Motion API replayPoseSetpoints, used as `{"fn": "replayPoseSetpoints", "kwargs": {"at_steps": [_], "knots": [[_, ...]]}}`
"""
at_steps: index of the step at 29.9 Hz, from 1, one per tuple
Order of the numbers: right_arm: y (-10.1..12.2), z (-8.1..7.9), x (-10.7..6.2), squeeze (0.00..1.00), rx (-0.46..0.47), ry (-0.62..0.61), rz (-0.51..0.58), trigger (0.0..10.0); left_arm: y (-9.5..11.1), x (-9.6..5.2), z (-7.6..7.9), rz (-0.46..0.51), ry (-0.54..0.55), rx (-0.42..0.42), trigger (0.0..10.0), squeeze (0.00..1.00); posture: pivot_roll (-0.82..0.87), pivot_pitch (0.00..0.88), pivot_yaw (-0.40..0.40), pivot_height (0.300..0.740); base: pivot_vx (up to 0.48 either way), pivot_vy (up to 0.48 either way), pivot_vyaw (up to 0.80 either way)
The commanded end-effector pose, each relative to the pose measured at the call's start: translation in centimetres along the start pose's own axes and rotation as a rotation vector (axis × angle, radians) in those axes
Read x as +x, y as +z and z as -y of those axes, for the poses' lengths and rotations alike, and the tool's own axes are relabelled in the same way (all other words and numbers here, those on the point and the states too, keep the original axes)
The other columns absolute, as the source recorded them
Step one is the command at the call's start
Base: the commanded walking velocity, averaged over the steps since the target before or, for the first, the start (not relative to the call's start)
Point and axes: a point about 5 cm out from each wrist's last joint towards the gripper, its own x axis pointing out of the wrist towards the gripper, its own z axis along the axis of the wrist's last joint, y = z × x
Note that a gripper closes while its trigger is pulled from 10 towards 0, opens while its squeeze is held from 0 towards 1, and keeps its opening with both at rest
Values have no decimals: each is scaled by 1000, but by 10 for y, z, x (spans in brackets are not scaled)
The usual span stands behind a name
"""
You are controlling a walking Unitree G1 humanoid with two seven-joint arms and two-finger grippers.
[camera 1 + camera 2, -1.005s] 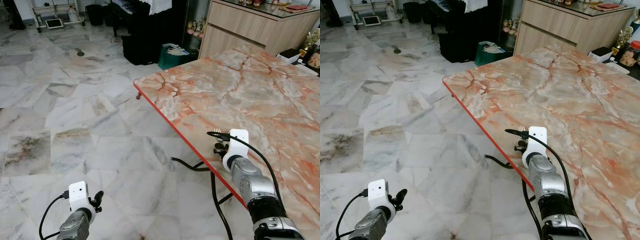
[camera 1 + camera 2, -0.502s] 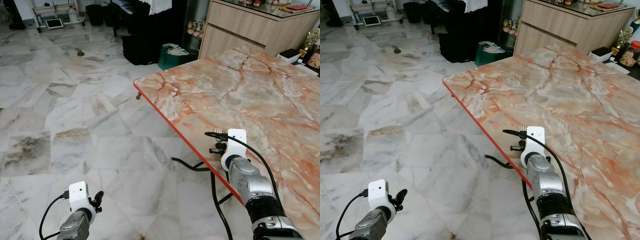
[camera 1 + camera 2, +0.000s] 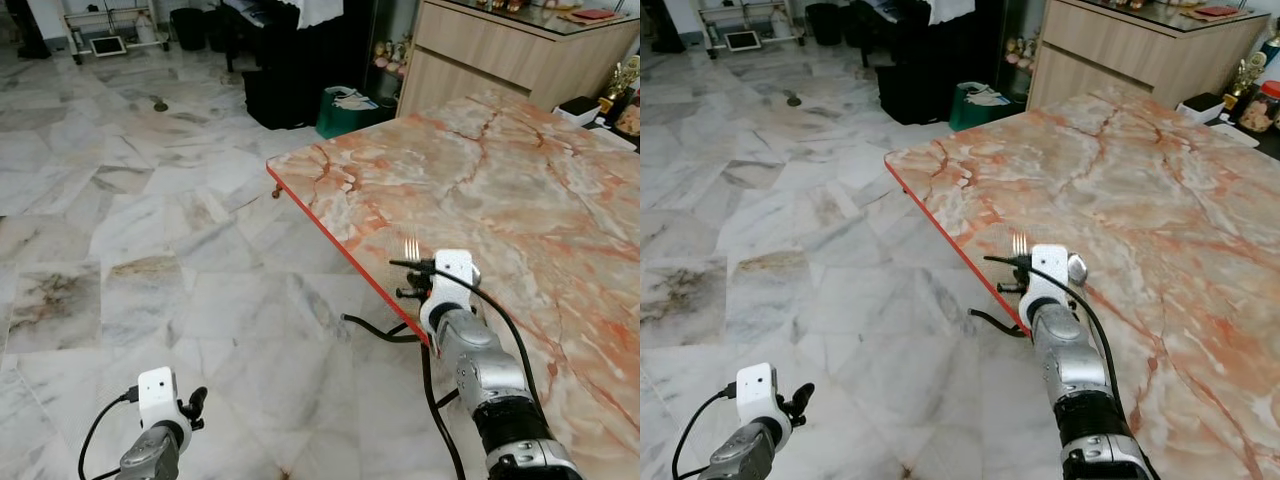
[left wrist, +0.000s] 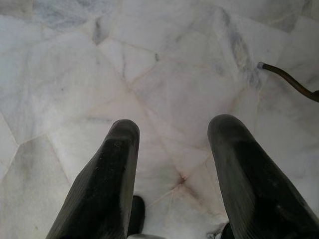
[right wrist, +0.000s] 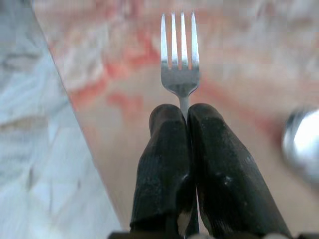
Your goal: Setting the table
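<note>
A silver fork (image 5: 180, 59) is clamped by its handle between the black fingers of my right gripper (image 5: 185, 112), tines pointing away from the wrist. In the left eye view the fork (image 3: 410, 247) sticks out past the white wrist camera, just above the red near edge of the pink marble table (image 3: 520, 170). A shiny rounded metal thing (image 5: 301, 144), blurred, lies on the table beside the gripper. My left gripper (image 4: 172, 134) hangs low over the marble floor, open, with nothing between its fingers.
A black metal table leg shows under the table's edge. Behind the table stand a wooden cabinet (image 3: 500, 60), a green bag (image 3: 345, 110) and dark furniture (image 3: 280, 50). Small items (image 3: 625, 110) sit at the table's far right.
My right gripper has carried the fork to the left and a little farther away, along the table's red edge. The left arm has sunk slightly.
</note>
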Motion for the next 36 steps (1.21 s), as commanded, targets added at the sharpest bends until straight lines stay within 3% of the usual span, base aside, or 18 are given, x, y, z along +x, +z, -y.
{"fn": "replayPoseSetpoints", "kwargs": {"at_steps": [1, 5, 8, 14, 15, 18, 24, 29, 33, 36], "knots": [[13, 5, -3, 0, -14, -24, 72, 10000, -3, -1, 2, -5, -3, 4, 10000, 0, 21, 0, -55, 740, 0, 0, 0], [40, 7, -10, 0, -101, -41, 254, 10000, -4, -1, 3, -3, -7, 7, 10000, 0, 13, 0, -59, 740, 0, 0, 0], [39, 11, -14, 0, -104, -91, 309, 10000, -5, -2, 3, 10, -3, 7, 10000, 0, 20, 0, -63, 740, 0, 0, 0], [39, 23, -20, 0, -70, -151, 357, 10000, -3, -2, 2, 14, -8, 46, 10000, 0, 20, 0, -59, 740, 0, 0, 0], [39, 35, -24, 0, -73, -203, 382, 10000, -3, -2, 1, 14, -13, 60, 10000, 0, 16, 0, -58, 740, 0, 0, 0], [30, 49, -32, 0, -80, -271, 384, 10000, -4, -2, 0, 11, -12, 64, 10000, 0, 23, 0, -54, 740, 0, 0, 0], [21, 63, -40, 0, -87, -309, 380, 10000, -1, -2, -2, 21, -26, 90, 10000, 0, 19, 0, -26, 740, 0, 0, 0], [20, 60, -40, 0, -57, -307, 391, 10000, 1, -3, -5, 32, -23, 111, 10000, 0, 13, 0, -13, 740, 0, 0, 0], [17, 45, -35, 0, 11, -271, 399, 10000, 8, -2, -6, 79, -8, 113, 10000, 0, 17, 0, -3, 740, 0, 0, 0], [21, 36, -32, 0, 4, -238, 418, 10000, 7, -2, -3, 72, -21, 125, 10000, 0, 17, 0, -2, 740, 0, 0, 0]]}}
